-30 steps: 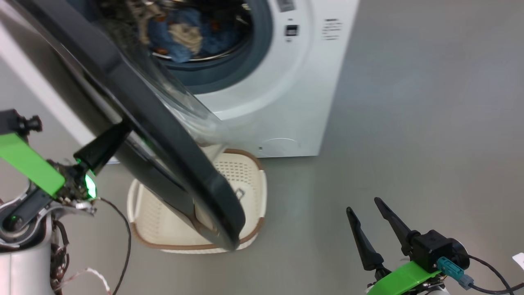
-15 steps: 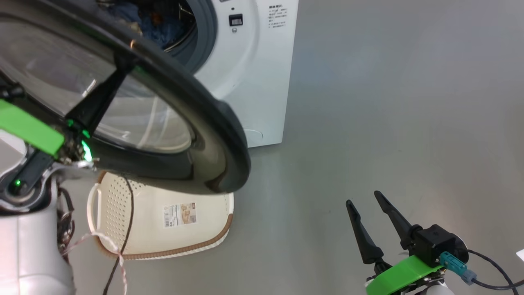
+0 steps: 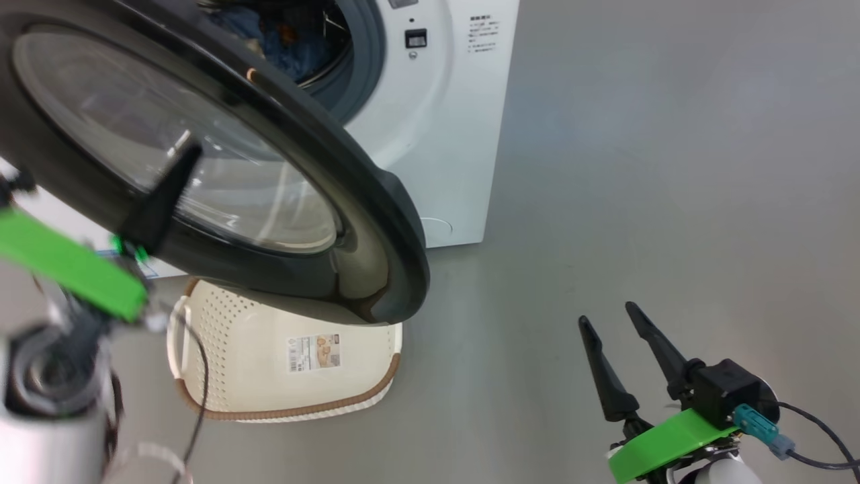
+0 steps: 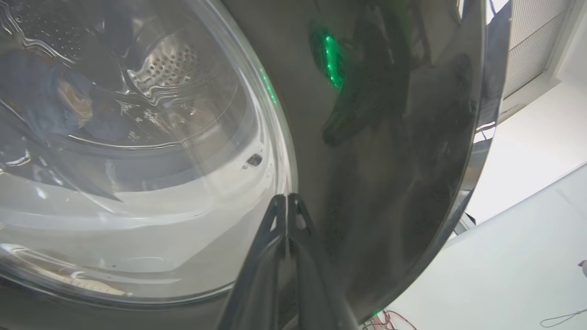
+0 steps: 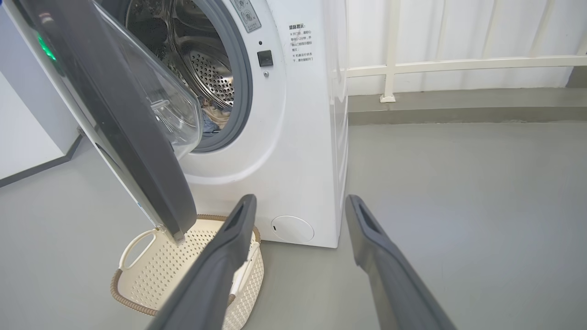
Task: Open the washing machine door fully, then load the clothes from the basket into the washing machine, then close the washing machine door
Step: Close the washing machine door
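Our left fingers (image 3: 164,195) are pressed together, their tips at the edge of the glass on the outer face of the washing machine door (image 3: 376,222); we cannot tell whether they touch it. The door stands partly open, swung out over the basket (image 3: 289,411), which sits on the floor (image 3: 638,168) just before the washing machine (image 3: 443,134). The clothes (image 3: 282,40) lie inside the drum. Our right fingers (image 3: 600,363) are spread wide apart around nothing, high above the floor, well apart from the machine.
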You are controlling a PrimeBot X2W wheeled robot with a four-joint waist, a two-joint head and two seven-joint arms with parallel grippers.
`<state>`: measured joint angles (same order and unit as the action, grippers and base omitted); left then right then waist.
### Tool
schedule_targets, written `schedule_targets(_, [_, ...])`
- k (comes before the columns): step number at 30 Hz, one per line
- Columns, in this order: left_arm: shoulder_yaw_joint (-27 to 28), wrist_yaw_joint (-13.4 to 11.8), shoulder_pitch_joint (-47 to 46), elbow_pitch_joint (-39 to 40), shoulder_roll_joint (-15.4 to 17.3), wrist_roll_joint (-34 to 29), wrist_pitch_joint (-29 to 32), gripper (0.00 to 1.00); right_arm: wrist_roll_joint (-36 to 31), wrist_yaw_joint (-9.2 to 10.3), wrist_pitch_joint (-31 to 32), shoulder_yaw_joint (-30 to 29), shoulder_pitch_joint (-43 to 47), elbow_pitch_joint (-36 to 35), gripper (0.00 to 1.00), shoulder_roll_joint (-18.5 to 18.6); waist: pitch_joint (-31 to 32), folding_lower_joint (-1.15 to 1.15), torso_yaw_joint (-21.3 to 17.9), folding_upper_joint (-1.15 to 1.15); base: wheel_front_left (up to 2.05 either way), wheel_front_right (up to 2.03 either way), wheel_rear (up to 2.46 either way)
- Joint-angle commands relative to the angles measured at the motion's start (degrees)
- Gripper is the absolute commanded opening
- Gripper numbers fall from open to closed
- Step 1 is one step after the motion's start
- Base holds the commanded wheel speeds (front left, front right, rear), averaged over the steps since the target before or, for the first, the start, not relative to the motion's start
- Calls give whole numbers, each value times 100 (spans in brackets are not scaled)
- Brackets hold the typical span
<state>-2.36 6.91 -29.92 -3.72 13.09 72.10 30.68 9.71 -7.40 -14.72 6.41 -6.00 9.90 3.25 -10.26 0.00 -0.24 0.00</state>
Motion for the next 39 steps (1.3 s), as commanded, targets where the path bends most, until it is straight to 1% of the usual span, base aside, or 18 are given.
schedule_targets(1, [54,57,245,329,376,-229,-252,21,-43,-9,-28,68,7,-156,100,-37,70,0,75,0,0,0,0])
schedule_targets(2, [-32,57,452,441,454,-395,-501,30,-54,-9,-28,23,38,-165,100,-37,97,0,103,0,0,0,0])
schedule_targets(3, [-96,57,650,505,515,-576,-777,54,-66,-9,-28,-23,69,-174,100,-37,121,0,135,0,0,0,0])
schedule_targets(4, [-174,58,840,545,594,-806,-1075,72,-80,-9,-28,-69,99,-184,100,-37,145,0,164,0,0,0,0])
schedule_targets(5, [-274,58,1028,562,688,-1081,-1381,88,-97,-9,-28,-112,127,-193,100,-37,169,0,190,0,0,0,0])
schedule_targets(6, [-455,58,1398,497,797,-1554,-1973,100,-128,-9,-28,-194,174,-219,100,-37,218,0,237,0,0,0,0])
schedule_targets(7, [-538,58,1569,429,833,-1785,-2246,100,-141,-9,-28,-240,203,-231,100,-37,252,0,263,0,0,0,0])
schedule_targets(8, [-538,58,1569,429,833,-1785,-2246,100,-141,-9,-28,-240,203,-231,100,-37,252,0,263,0,0,0,0])
schedule_targets(9, [-596,58,1730,345,838,-2001,-2516,100,-153,-9,-28,-286,235,-242,100,-37,286,0,290,0,0,0,0])
schedule_targets(10, [-596,58,1730,345,838,-2001,-2516,100,-153,-9,-28,-286,235,-242,100,-37,286,0,290,0,0,0,0])
schedule_targets(11, [-642,46,1996,164,752,-2347,-3028,100,-171,-9,-28,-378,298,-263,100,-37,345,0,349,0,0,0,0])
schedule_targets(12, [-694,29,2099,84,736,-2579,-3263,100,-179,-9,-28,-422,327,-273,100,-37,368,0,381,0,0,0,0])
schedule_targets(16, [-838,-139,2428,-285,517,-3211,-4121,100,-232,-9,-28,-540,419,-300,100,-37,473,0,492,0,0,0,0])
schedule_targets(18, [-906,-186,2569,-473,406,-3438,-4353,100,-263,-9,-28,-580,465,-301,100,-37,541,0,543,0,0,0,0])
schedule_targets(22, [-903,-294,2823,-718,239,-3899,-4539,100,-296,-9,-28,-674,558,-302,100,-37,665,0,629,0,0,0,0])
schedule_targets(26, [-550,-400,2998,-642,44,-4304,-4564,100,-293,-9,-28,-772,643,-311,100,-37,769,0,722,0,0,0,0])
schedule_targets(29, [-303,-321,3154,-599,-155,-4454,-4565,100,-299,-9,-28,-802,699,-296,100,-37,851,0,783,0,0,0,0])
schedule_targets(39, [61,-49,3259,-656,-460,-4811,-4567,100,-257,-9,-28,-785,736,-259,100,-37,922,0,823,0,0,0,0])
